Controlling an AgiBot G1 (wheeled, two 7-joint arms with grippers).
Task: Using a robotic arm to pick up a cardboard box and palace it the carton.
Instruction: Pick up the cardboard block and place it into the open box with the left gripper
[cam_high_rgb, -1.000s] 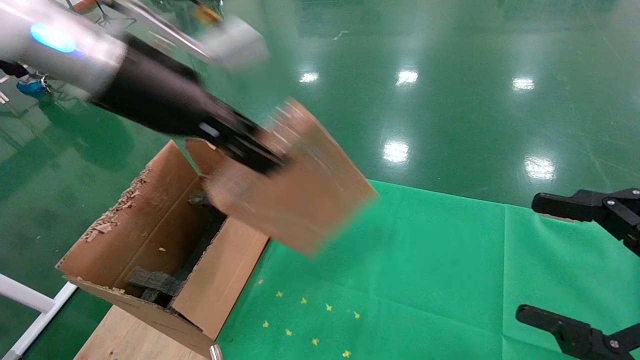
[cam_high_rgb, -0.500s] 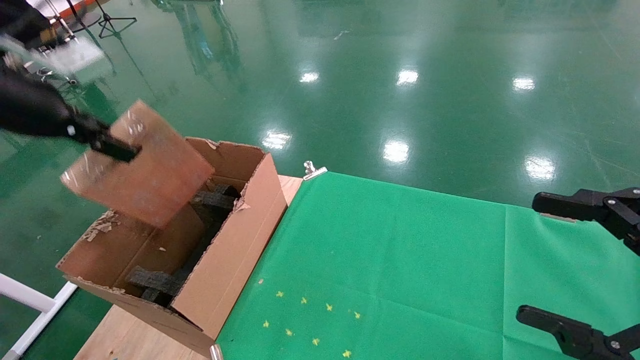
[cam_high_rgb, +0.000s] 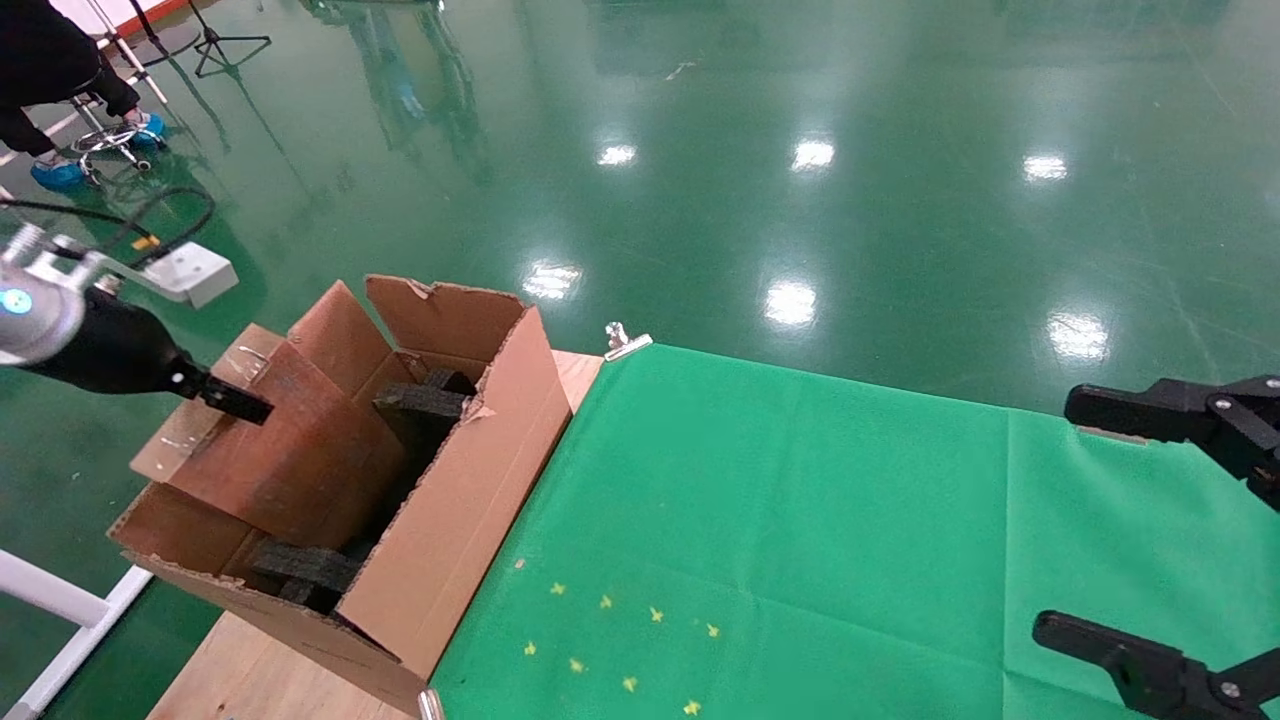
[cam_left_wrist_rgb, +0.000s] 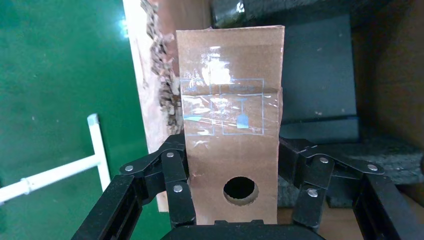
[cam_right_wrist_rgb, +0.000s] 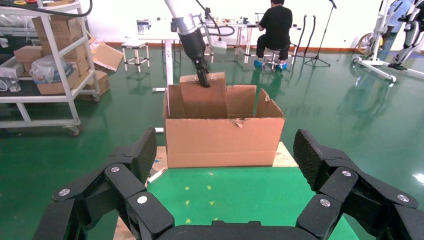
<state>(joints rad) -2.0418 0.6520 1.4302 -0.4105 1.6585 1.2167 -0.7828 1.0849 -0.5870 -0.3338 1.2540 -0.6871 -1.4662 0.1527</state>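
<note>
Carton (cam_high_rgb: 450, 530) around gripped cardboard box (cam_left_wrist_rgb: 230, 125)

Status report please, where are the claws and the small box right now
Left claw shut on cardboard box, box tilted, lower end inside carton. Right claw open, parked over the green cloth. Grey foam pieces inside the carton beside the box.

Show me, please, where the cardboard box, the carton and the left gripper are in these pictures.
cardboard box (cam_left_wrist_rgb: 230, 125), left wrist view, on its taped face above the round hole.
carton (cam_high_rgb: 470, 480), head view, on its long outer side wall.
left gripper (cam_high_rgb: 240, 403), head view, on the fingertips gripping the box.
</note>
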